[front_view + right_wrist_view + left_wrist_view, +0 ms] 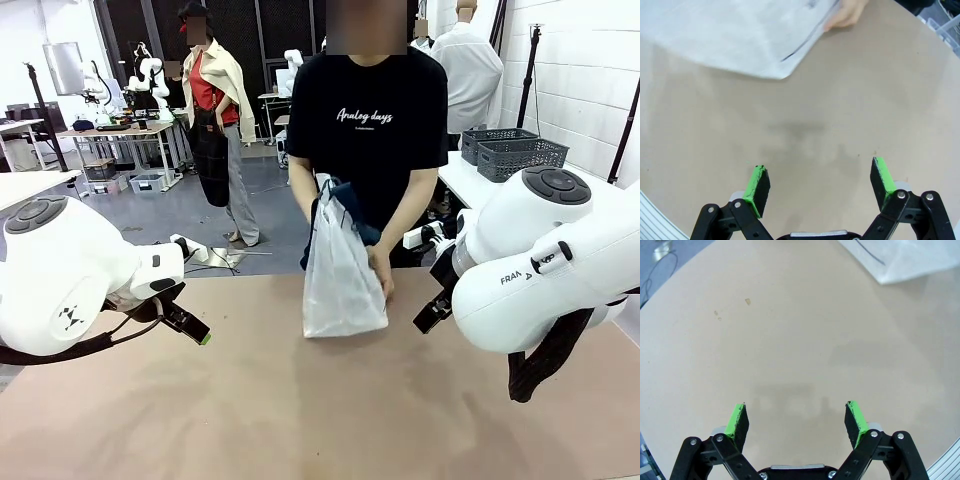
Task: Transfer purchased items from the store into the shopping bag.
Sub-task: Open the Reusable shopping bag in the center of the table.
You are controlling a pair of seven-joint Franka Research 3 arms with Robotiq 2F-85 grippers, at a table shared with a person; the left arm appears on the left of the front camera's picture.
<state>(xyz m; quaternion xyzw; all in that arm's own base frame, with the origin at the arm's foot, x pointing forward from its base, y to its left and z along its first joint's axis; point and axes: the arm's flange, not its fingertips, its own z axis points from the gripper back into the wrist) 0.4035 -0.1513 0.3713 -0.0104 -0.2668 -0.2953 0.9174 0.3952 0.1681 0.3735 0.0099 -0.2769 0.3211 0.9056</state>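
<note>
The shopping bag (pixel 343 285) is thin, translucent, crinkly plastic; the table (pixel 300 420) is smooth, matt beige.

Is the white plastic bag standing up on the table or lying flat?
Standing upright: the translucent white plastic shopping bag rests its bottom on the beige table, with the person's hand steadying its side.

A: What is the surface like?
B: It is a table (pixel 300 420) with a plain beige-brown top, flat and not shiny.
A: What rests on it?
B: The shopping bag (pixel 342 285), whitish and half transparent, stands upright near the far edge, about in the middle of the width. Its bottom sits on the top.
A: Is there something more on the top?
B: A few small brownish spots (pixel 747 301), well apart from the bag's corner.
</note>
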